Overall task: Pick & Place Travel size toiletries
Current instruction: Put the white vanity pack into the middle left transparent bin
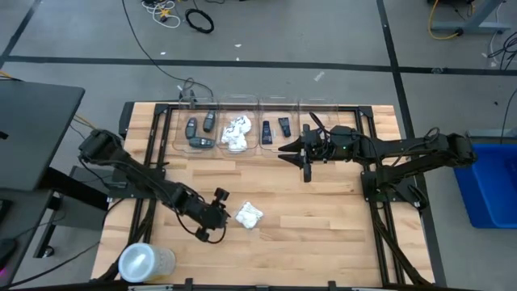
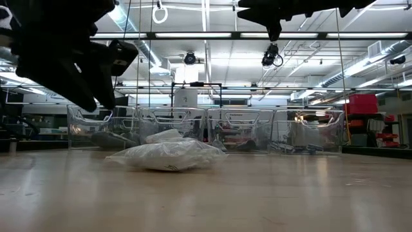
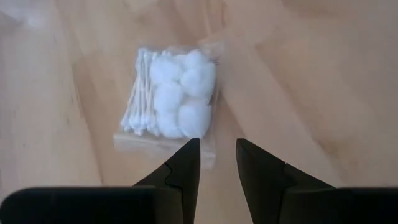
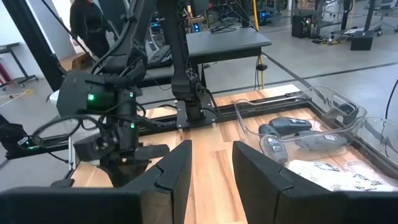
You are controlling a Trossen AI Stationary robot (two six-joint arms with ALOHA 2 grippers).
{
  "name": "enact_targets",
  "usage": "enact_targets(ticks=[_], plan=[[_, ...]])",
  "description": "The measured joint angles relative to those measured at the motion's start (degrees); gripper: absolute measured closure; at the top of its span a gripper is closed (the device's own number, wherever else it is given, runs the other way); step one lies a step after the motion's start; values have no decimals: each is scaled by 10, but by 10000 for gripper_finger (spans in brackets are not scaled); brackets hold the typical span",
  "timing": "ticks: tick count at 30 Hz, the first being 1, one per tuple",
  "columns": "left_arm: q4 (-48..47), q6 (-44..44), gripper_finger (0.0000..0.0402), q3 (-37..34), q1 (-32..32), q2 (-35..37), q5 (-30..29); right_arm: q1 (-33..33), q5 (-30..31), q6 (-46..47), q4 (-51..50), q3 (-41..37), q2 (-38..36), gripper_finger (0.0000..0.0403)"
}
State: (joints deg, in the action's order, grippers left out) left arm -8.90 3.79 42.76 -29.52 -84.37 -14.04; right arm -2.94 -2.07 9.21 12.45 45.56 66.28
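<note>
White crinkly packet [image 1: 249, 215] flat on wood, grey cases [image 1: 199, 129], packets [image 1: 236, 132], black tubes [image 1: 275, 128] in bins

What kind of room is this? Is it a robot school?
Probably a robot lab or workshop. Two robot arms work at a wooden table, cables lie on the taped concrete floor, and more benches and equipment stand behind.

Left arm stretches across the table's near left, its gripper [image 1: 220, 212] hovering low with fingers slightly apart and nothing between them. Right arm reaches leftward along the far side, its gripper [image 1: 284, 148] raised, fingers parted, empty.
</note>
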Motion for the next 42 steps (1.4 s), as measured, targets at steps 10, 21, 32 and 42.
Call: enact_targets(ticks=[10,21,32,42], plan=[[22,-8,290,0,-5,-55,10,0,0,0,0,0,0,281],[50,-16,290,0,-7,-66,-44,0,0,0,0,0,0,282],[61,-16,290,0,-20,-77,-77,0,0,0,0,0,0,284],[71,-35,290,-19,-20,-77,-107,0,0,11,0,0,0,286]])
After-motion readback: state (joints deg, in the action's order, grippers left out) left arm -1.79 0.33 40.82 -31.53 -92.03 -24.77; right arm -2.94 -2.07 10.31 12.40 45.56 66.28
